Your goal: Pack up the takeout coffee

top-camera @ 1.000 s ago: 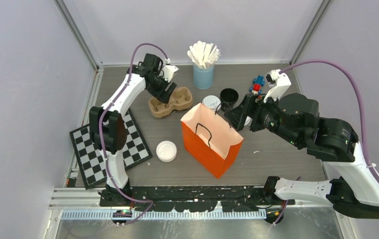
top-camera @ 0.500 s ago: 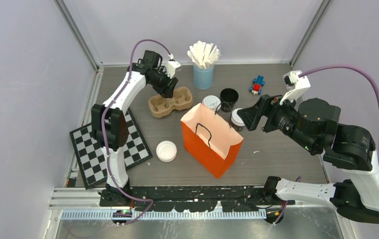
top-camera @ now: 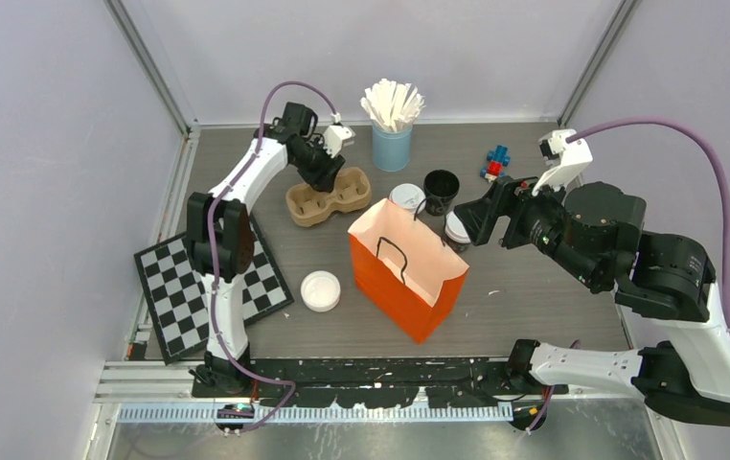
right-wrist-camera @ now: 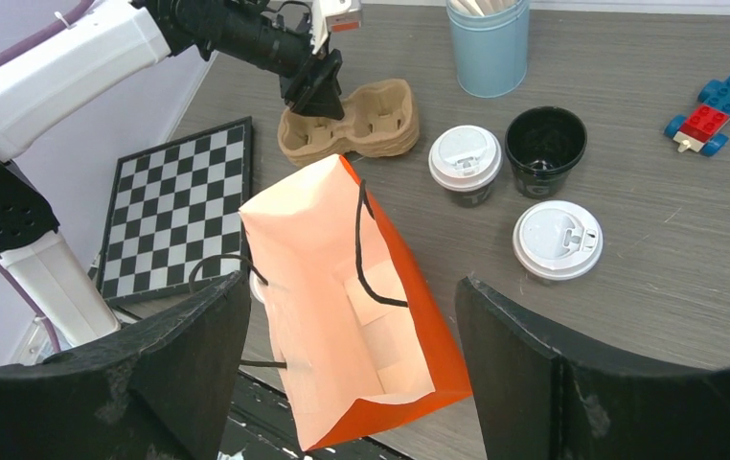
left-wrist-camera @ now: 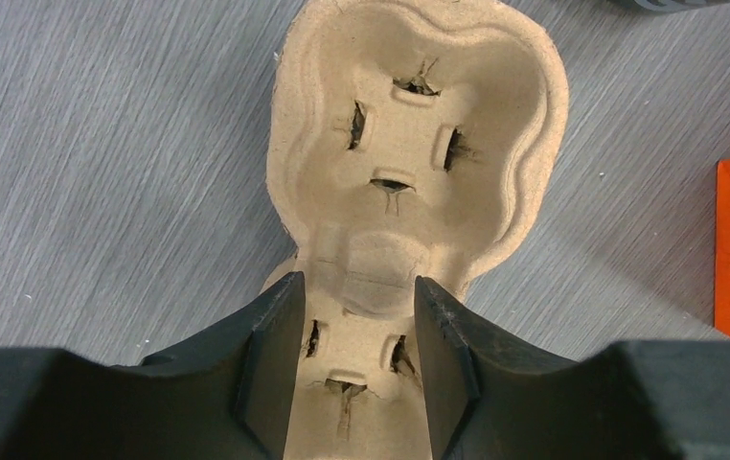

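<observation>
Takeout coffee cups (right-wrist-camera: 465, 161) stand lidded close ahead of the right gripper (right-wrist-camera: 352, 287), which hangs released near the orange paper bag (right-wrist-camera: 323, 249). The left gripper (left-wrist-camera: 354, 297) straddles the centre ridge of the pulp cup carrier (left-wrist-camera: 409, 125), probably for lifting; whether it grasps cannot be told.

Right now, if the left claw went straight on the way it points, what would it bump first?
The brown moulded-pulp two-cup carrier: the left claw straddles its middle ridge, so that ridge probably comes first.
</observation>
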Tool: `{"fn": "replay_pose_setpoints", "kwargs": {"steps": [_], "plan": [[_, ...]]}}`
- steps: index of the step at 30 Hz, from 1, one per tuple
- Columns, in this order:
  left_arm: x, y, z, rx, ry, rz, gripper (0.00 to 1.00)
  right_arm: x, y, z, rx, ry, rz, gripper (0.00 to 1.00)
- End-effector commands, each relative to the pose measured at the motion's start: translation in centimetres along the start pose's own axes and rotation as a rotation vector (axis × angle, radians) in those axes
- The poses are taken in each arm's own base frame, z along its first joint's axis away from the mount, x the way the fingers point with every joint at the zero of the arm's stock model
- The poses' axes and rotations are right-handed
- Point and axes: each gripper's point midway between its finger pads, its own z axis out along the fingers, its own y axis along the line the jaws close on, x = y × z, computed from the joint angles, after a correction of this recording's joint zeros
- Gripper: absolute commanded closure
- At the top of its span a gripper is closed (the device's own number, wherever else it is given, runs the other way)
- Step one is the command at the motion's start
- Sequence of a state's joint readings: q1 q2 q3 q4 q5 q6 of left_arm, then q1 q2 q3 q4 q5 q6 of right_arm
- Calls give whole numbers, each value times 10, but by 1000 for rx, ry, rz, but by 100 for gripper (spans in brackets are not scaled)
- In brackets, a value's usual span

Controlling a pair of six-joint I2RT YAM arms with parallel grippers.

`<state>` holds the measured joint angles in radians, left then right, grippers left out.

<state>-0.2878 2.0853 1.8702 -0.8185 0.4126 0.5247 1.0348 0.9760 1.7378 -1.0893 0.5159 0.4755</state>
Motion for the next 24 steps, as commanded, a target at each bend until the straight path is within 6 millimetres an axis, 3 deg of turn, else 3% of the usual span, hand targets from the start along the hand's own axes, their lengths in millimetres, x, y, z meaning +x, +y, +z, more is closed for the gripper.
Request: {"fn": "replay_pose_setpoints", "kwargs": {"steps": [1,10,24], "plan": [[-19,-1,-10,15,-53,61,54,-14,-4,-5,21,-46,20,18],[-15,-8,-12,47,-46,70,57,-12,-2,-1,28,-37,12,18],[3,-6,3,53,10,75,54,-13,-4,1,42,-44,15,18]]}}
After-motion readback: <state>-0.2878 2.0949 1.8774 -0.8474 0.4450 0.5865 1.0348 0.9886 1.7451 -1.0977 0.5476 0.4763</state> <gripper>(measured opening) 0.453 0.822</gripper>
